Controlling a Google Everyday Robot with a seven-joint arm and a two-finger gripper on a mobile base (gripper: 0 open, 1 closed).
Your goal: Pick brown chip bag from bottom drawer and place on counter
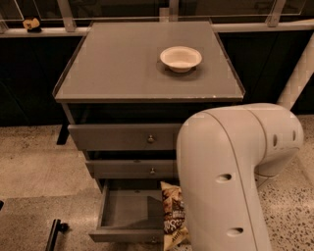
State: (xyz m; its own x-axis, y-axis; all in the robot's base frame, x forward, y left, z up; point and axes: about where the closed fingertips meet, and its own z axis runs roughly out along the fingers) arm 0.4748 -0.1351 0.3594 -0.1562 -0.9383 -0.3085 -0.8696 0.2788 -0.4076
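The bottom drawer [128,210] is pulled open below two shut grey drawers. The brown chip bag [174,215] is held in my gripper over the drawer's right side, dark brown with cream ends and white lettering; its right part is hidden behind my arm. The counter [113,63] is the grey cabinet top above. My white arm [230,181] fills the lower right of the camera view and reaches down beside the drawer. My gripper is hidden behind the arm.
A white bowl [180,58] sits on the counter toward the back right. A white post [299,73] stands at the right. A black object [54,233] lies on the speckled floor at lower left. A railing [147,7] runs behind the cabinet.
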